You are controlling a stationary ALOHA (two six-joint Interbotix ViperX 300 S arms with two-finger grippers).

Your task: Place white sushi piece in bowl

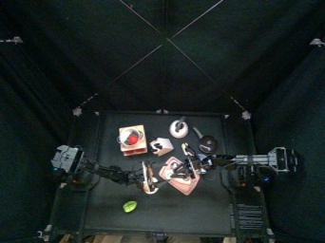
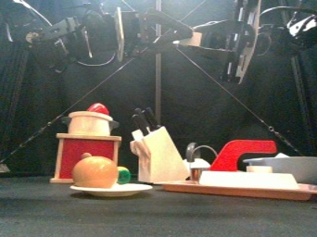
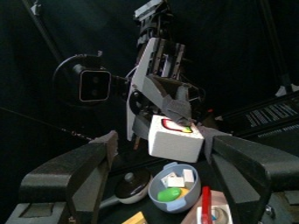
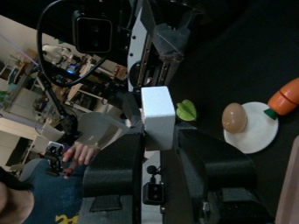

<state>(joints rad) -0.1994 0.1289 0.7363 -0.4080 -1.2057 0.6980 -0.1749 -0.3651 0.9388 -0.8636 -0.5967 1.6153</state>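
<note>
The white sushi piece (image 3: pixel 176 138), a white block with a red and green stripe, is held in my right gripper (image 4: pixel 158 131), which is shut on it (image 4: pixel 156 109). In the left wrist view it hangs in the air just above a grey-blue bowl (image 3: pixel 176 185) that holds a green and a white piece. My left gripper (image 3: pixel 165 150) is open and empty, its jaws spread wide, facing the right gripper from close by. In the top view both grippers meet over the table's front middle, left (image 1: pixel 150 177) and right (image 1: pixel 191 168).
A pink cutting board (image 1: pixel 185 182) lies under the grippers. A red and white toy box (image 2: pixel 89 141), a white knife block (image 2: pixel 158 153) and a plate with a brown egg stand on the left. A green lime (image 1: pixel 129 206) lies near the front edge. A person (image 4: pixel 52 188) sits beyond the curtains.
</note>
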